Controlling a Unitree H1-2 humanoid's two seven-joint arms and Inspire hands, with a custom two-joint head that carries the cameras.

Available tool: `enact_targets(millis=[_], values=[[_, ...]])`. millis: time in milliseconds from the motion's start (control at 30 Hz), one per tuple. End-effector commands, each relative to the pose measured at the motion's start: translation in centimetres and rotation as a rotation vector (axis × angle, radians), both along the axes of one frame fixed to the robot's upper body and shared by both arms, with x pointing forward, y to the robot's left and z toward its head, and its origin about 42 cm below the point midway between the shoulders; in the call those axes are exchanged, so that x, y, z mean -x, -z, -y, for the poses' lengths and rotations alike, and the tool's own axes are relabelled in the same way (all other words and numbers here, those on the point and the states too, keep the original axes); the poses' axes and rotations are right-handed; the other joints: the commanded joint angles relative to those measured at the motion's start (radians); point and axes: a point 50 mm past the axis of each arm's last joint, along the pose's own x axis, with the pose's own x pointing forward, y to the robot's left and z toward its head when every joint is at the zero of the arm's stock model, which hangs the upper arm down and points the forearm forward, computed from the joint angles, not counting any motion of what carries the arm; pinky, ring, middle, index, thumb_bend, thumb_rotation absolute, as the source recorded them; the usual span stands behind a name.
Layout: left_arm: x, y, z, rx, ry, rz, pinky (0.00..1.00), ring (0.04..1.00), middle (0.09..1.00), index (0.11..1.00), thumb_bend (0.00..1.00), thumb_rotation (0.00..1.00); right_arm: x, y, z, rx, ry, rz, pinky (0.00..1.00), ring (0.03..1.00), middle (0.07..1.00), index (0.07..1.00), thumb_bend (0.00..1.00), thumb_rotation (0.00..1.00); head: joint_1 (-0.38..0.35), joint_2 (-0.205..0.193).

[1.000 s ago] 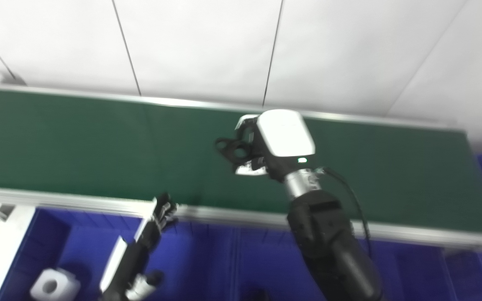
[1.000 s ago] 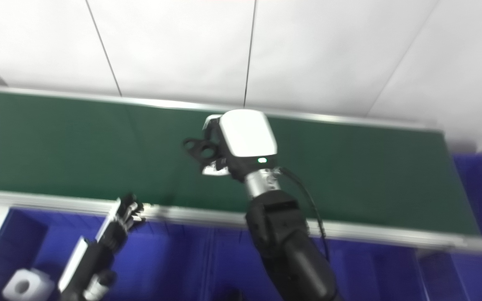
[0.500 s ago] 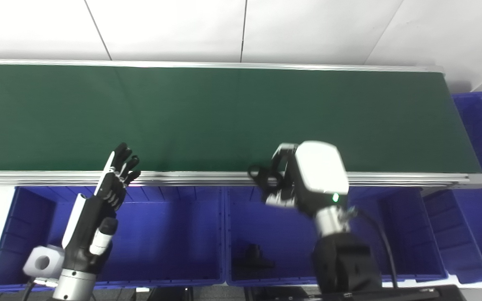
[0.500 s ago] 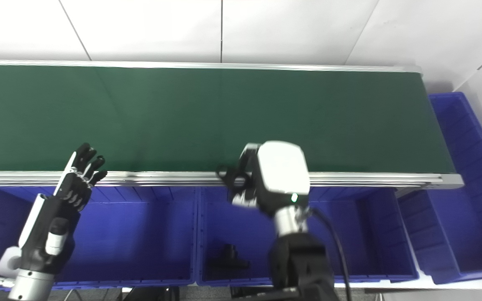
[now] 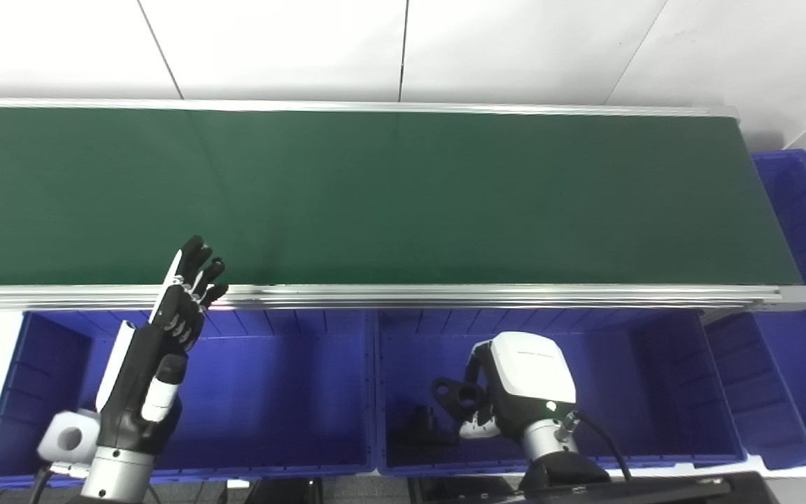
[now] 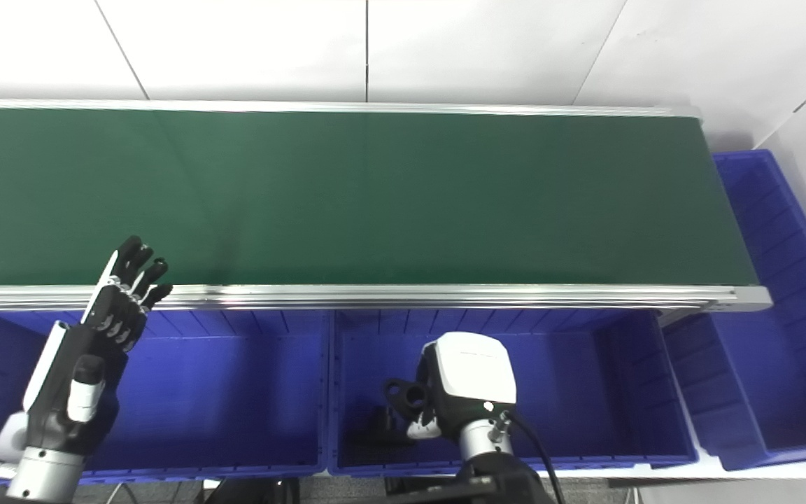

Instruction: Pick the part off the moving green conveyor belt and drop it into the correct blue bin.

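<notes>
- Over the middle blue bin (image 5: 655, 392), in the left eye view, the right hand (image 5: 508, 392) now sits low between the walls, its fingers wrapped round a black part (image 5: 457, 393). Half a second ago the same hand hung at the belt's near rail, and a second ago it was out over the green conveyor belt (image 5: 445, 196).
- That carry puts the part inside the bin's mouth but not yet released; I judge the drop to be the only step left. Another black part (image 5: 422, 427) already lies on this bin's floor, which suggests the bin is the matching one.
- The held part looks like rigid dark plastic or metal, a flat lug with a round hole through it. The hand's back is a smooth white shell, the fingers dark.
- The left hand (image 5: 165, 350) stands upright with fingers spread and holds nothing, much as it did half a second ago, above the left blue bin (image 5: 291, 392), where a white block with a hole (image 5: 71, 437) rests.
- From the right eye view, the belt (image 6: 375, 196) is matte, even green and carries nothing, edged by a bright aluminium rail (image 6: 445, 295).
- The bins show ribbed, glossy moulded plastic walls; the right hand (image 6: 455, 392) grips the part (image 6: 410, 395) just above the lying one (image 6: 378, 430), near but apart.
- The left hand (image 6: 88, 364) is open and idle.
</notes>
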Motion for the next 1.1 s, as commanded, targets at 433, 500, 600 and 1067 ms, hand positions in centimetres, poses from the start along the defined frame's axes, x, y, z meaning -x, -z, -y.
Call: enact_targets(millis=[433, 500, 600, 1067], values=[[0.0, -0.3, 0.2, -0.019, 0.015, 0.058, 0.90, 0.951, 0.997, 1.000, 0.98, 0.93, 0.3, -0.6, -0.6, 0.073, -0.010, -0.064, 0.80, 0.800, 0.872, 0.873, 1.00, 0.93, 0.046, -0.018], [0.0, -0.2, 0.2, -0.018, 0.021, 0.056, 0.91, 0.956, 1.000, 1.000, 0.97, 0.93, 0.3, -0.7, -0.7, 0.044, -0.009, -0.057, 0.78, 0.790, 0.865, 0.868, 1.00, 0.97, 0.052, -0.023], [0.2, -0.1, 0.2, -0.025, 0.029, 0.053, 0.92, 0.961, 1.000, 1.000, 0.96, 0.94, 0.6, -1.2, -0.8, -0.028, -0.008, -0.013, 0.72, 0.760, 0.844, 0.855, 1.00, 1.00, 0.078, -0.039], [1.6, 2.8, 0.1, -0.073, 0.031, 0.036, 0.82, 0.913, 0.973, 1.000, 1.00, 0.91, 5.8, -1.1, -4.3, -1.145, 0.227, 0.357, 0.66, 0.733, 0.792, 0.836, 1.00, 1.00, 0.266, -0.197]])
